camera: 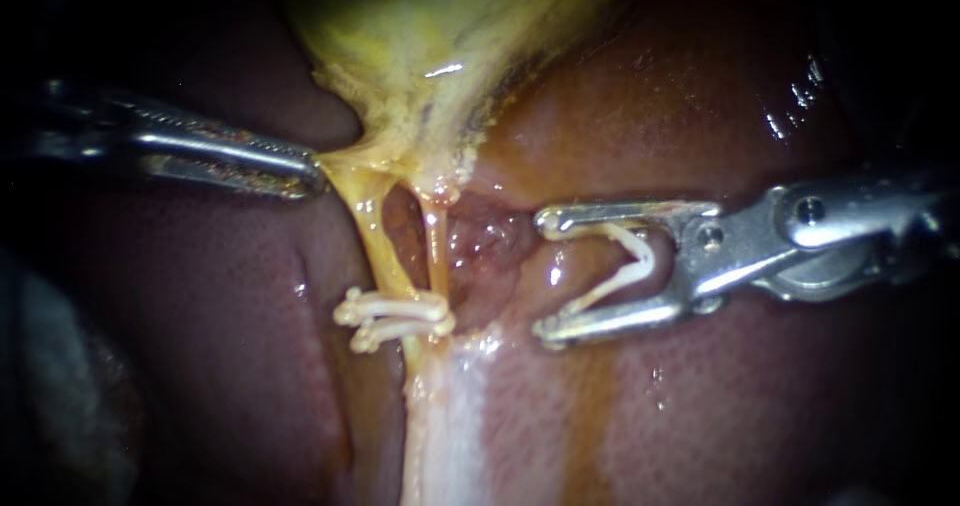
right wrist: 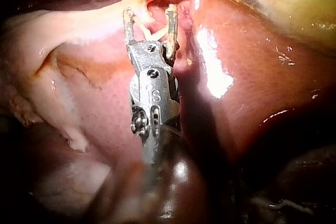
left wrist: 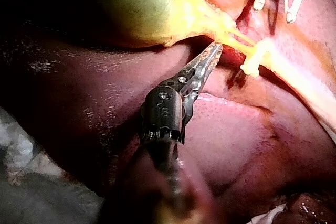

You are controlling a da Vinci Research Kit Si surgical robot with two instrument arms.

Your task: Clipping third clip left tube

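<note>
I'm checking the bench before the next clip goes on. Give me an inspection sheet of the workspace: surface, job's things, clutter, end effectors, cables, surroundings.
Surface: liver, wet and glossy; gallbladder above it.
Job's things: left tube and right tube run down from the gallbladder; two white clips sit low where they converge.
Clutter: nothing seen.
End effectors: left instrument, jaws shut on yellow tissue under the gallbladder; right instrument, jaws wide apart, holding an open clip, short of the tubes.
Cables: nothing seen.
Surroundings: pale material beside the liver, too dim to identify.
</note>
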